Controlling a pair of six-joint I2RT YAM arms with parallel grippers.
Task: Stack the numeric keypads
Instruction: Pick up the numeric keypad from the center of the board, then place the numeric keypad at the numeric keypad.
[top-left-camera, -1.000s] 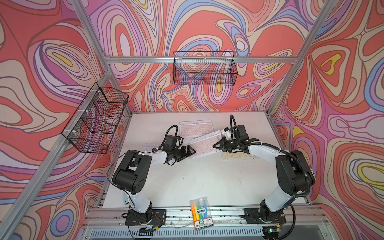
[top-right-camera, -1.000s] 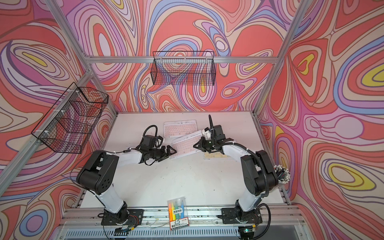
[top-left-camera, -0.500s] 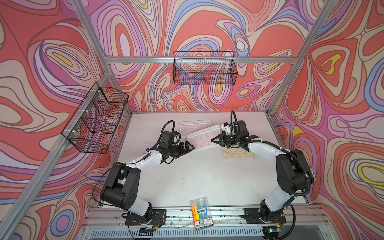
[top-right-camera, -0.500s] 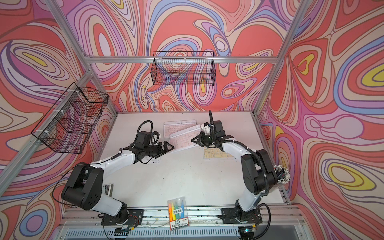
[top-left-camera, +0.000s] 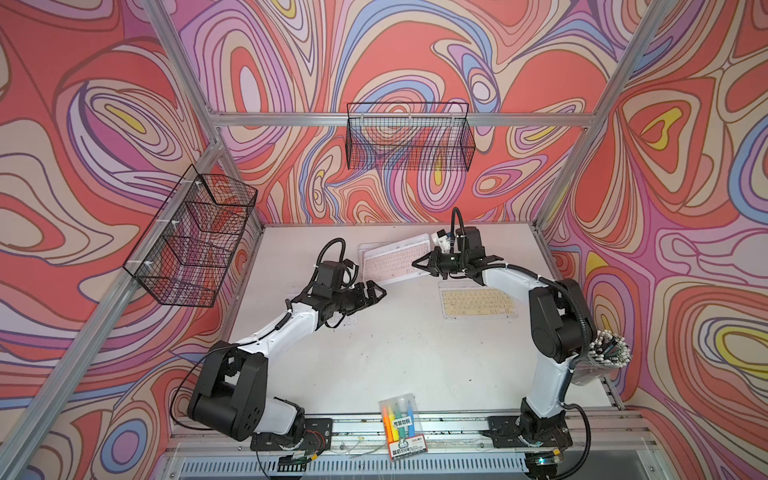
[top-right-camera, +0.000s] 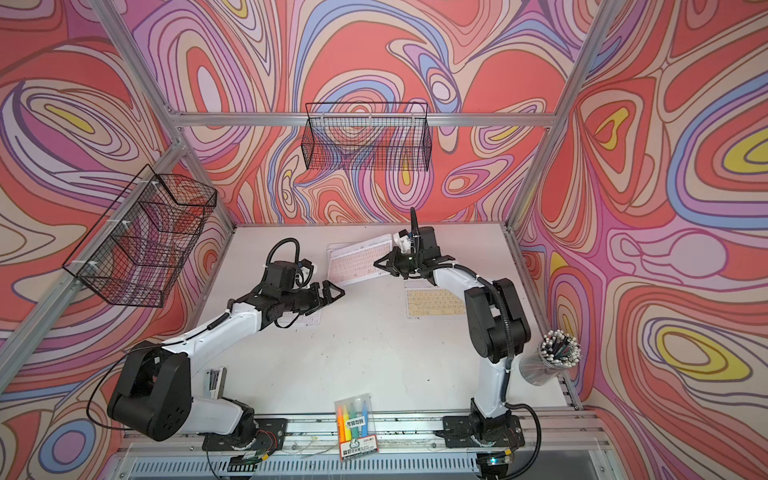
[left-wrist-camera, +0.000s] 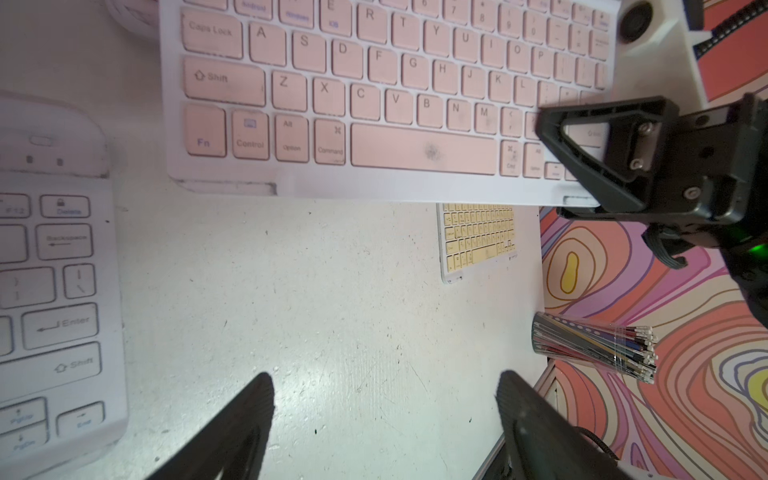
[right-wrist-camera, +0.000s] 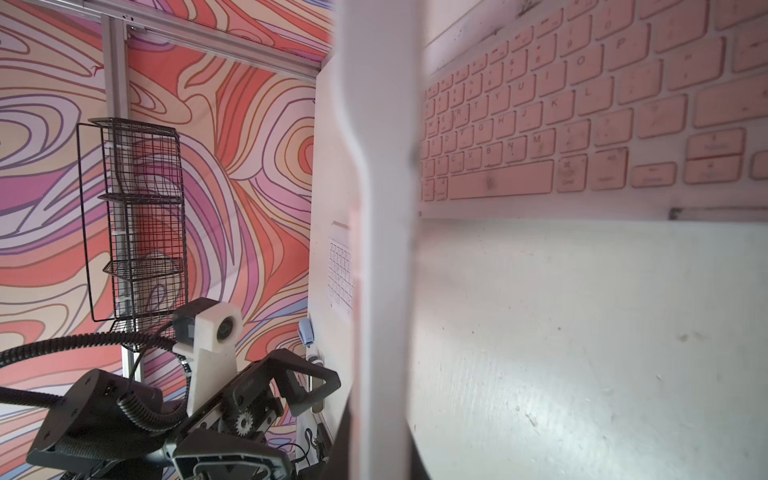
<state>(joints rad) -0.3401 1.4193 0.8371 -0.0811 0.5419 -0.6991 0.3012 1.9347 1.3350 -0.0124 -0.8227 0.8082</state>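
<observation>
Top view: right gripper (top-left-camera: 417, 264) clamps pink keypad (top-left-camera: 390, 264) by its right end, tilted, far centre.
Left wrist: left gripper (left-wrist-camera: 384, 386) gapes empty above table (left-wrist-camera: 332, 291).
Right wrist: second pink keypad (right-wrist-camera: 582, 104) lies underneath.
Stacking step, I judge; next lower, align, release.

Pink keypads (top-left-camera: 392, 266) (right-wrist-camera: 540, 124) two, yellow keypad (top-left-camera: 478, 302) one, white keypad (left-wrist-camera: 54, 291) one; wire baskets (top-left-camera: 409, 137) (top-left-camera: 191, 245) two; marker pack (top-left-camera: 402, 424) one.

Tilted pink keypad (top-left-camera: 392, 264) raised over second pink keypad (right-wrist-camera: 540, 124) — yellow keypad (top-left-camera: 478, 302) flat right, white keypad (left-wrist-camera: 50, 270) flat left
</observation>
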